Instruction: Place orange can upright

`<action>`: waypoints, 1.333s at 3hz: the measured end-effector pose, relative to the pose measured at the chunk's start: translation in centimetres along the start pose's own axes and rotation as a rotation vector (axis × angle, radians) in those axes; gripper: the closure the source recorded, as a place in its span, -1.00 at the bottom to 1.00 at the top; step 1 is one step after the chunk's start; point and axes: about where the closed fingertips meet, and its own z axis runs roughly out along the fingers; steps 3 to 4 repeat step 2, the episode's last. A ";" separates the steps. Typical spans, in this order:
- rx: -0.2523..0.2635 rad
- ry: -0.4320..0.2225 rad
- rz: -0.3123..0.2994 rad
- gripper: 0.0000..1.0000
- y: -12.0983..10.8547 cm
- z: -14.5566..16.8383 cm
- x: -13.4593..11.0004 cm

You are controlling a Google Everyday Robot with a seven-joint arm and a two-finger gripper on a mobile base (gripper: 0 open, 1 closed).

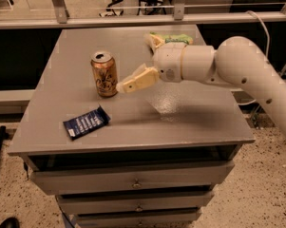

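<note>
orange can (104, 74): set upright on the grey table (204, 122), left of centre, silver top up. gripper (133, 61): held just right of the can, fingers spread wide, nothing grasped; the near fingertip is seen just beside the can's base. blue wrapper (86, 122): laid flat near the front left corner. green bag (178, 38): partly hidden behind the gripper, by the far edge.
</note>
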 end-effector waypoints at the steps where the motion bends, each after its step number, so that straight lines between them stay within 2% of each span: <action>1: 0.019 0.071 -0.014 -1.00 -1.0 -5.9 -1.2; 2: 0.002 0.075 -0.015 -1.00 -0.5 -5.7 -1.1; 4: 0.002 0.075 -0.015 -1.00 -0.5 -5.7 -1.1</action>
